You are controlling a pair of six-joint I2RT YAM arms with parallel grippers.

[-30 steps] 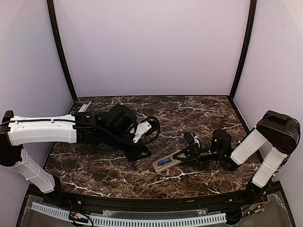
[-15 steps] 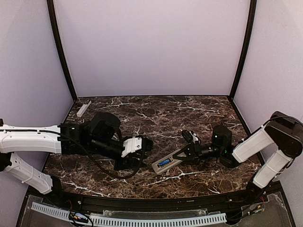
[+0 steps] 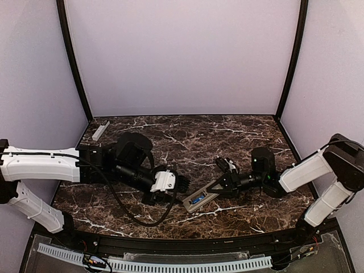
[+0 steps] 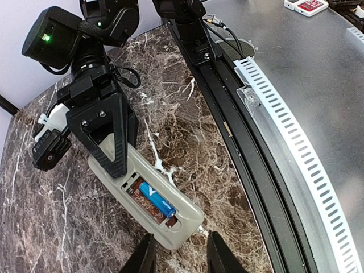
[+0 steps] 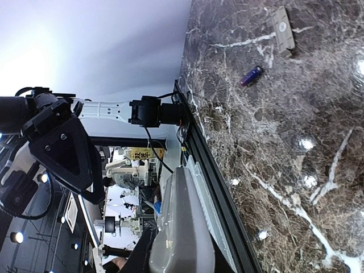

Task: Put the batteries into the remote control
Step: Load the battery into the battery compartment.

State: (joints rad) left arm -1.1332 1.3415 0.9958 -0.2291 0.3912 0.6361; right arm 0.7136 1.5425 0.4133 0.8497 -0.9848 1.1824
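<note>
**Two arms meet over a remote control near the counter's front edge**

The white remote control (image 4: 153, 210) sits at front centre of the dark marble counter (image 3: 227, 136), angled with its free end toward the front. It is close to the black rail (image 4: 227, 114) that runs along that front edge. Whether it rests on the marble or hangs just above it cannot be told.

The right gripper (image 3: 216, 186) is clamped on the remote's far end. The left gripper (image 4: 179, 257) is just beside the free end, with its fingers apart and nothing between them.

There are two batteries. One blue battery (image 4: 156, 199) lies inside the remote's open compartment. A loose battery (image 5: 251, 75) lies on the marble well to the left, near where the left arm reaches across.

There is one grey bar (image 3: 100, 129), which lies alone in the back left corner, close to the side wall.

Behind both arms, the marble runs open to the back wall. In front of them, the space to the rail is narrow.
</note>
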